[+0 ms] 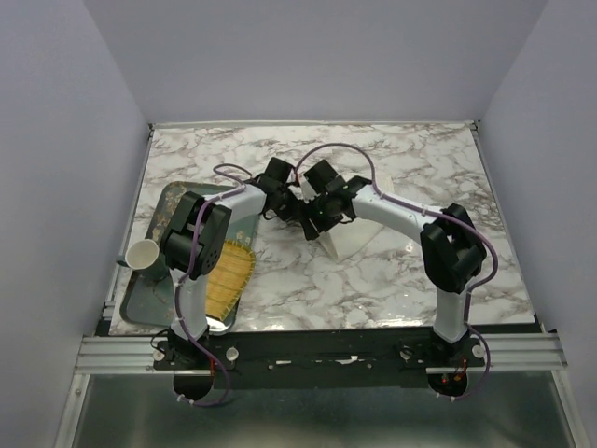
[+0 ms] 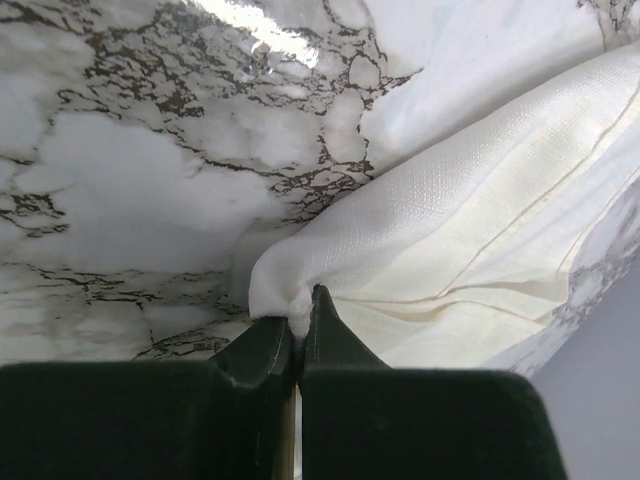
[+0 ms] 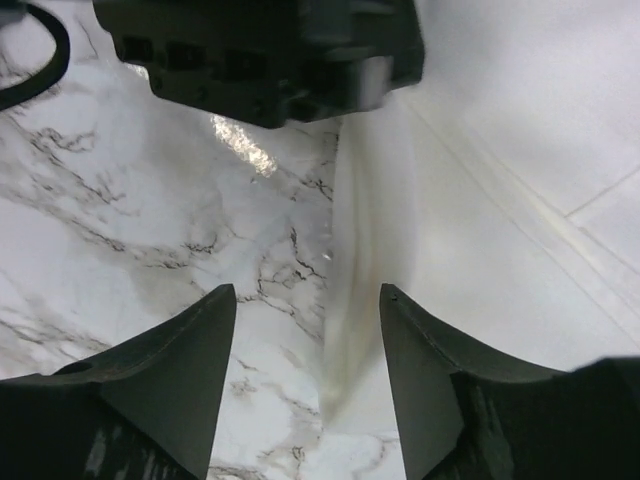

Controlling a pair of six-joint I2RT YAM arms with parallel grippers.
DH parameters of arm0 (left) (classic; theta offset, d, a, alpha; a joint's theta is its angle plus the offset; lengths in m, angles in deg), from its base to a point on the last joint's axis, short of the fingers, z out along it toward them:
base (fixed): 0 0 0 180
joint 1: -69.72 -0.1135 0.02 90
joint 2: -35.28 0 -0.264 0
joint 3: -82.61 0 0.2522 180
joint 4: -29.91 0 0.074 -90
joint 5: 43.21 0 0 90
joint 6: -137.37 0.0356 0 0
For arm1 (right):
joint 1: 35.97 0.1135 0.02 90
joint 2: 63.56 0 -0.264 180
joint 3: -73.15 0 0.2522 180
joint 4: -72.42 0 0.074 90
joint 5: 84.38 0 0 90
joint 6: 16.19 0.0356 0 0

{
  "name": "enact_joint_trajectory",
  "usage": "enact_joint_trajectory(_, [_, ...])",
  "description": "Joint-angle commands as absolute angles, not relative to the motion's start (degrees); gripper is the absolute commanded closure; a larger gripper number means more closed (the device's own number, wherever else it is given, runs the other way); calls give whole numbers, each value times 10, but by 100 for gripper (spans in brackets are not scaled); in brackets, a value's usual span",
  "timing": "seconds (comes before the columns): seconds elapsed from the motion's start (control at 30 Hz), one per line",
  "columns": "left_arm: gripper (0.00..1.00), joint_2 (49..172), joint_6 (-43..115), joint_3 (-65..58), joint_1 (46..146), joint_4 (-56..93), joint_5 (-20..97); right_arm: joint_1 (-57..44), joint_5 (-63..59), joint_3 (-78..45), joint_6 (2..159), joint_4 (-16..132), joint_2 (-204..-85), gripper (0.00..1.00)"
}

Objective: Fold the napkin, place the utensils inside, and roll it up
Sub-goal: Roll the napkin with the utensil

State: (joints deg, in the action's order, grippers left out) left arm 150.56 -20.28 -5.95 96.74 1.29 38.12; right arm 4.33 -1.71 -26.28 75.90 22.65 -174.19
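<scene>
Top view first: we've got the left arm point(image 1: 201, 233) and the right arm point(image 1: 448, 247) both bent at the elbow and reaching in, so their wrists meet over the middle of the marble-pattern desk point(image 1: 420, 159). The napkin point(image 1: 357, 240) shows as a white wedge on the desk just under the right arm's forearm, a bit right of centre. Over on the left there's a dull metal tray point(image 1: 140, 303) with a yellow woven mat point(image 1: 230, 271) lying in it and a small dark green cup point(image 1: 143, 254) at its left edge. Where the wrists meet it's a black tangle, so we can't read either grip from up here.

The left wrist camera sorts that out. The left fingers point(image 2: 255, 355) are shut tight on a bunched corner of the napkin, and the cloth fans out from there up and to the right. Close up it's a cream, fine-weave fabric with soft creases and a thin seam line.

On the right wrist camera, the right fingers point(image 3: 190, 370) are spread wide. The napkin's raised, folded edge runs up between them, and neither finger seems to touch it. The rest of the cloth lies flat on the right, glossy marble on the left. A chunky black housing point(image 3: 260, 50) fills the top edge.
</scene>
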Motion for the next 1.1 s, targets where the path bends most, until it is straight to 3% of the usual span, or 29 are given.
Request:
enact_joint_trajectory(0.0, [100,1492,-221,-37,976,-35,363,88,118,-206,762,295,-1743,31])
enact_joint_trajectory(0.17, [100,1482,-222,-30,975,-36,366,119,195,-180,757,327,-1736,28])
enact_joint_trajectory(0.43, [100,1487,-224,-28,970,-33,365,123,158,-151,761,334,-1659,26])
enact_joint_trajectory(0.63, [100,1487,-226,-30,968,-35,363,124,172,-152,743,333,-1673,19])
enact_joint_trajectory(0.8, [100,1483,-230,-30,967,-42,362,124,182,-146,743,342,-1709,20])
enact_joint_trajectory(1.07, [100,1486,-244,-36,964,-52,355,129,223,-115,743,385,-1720,30])
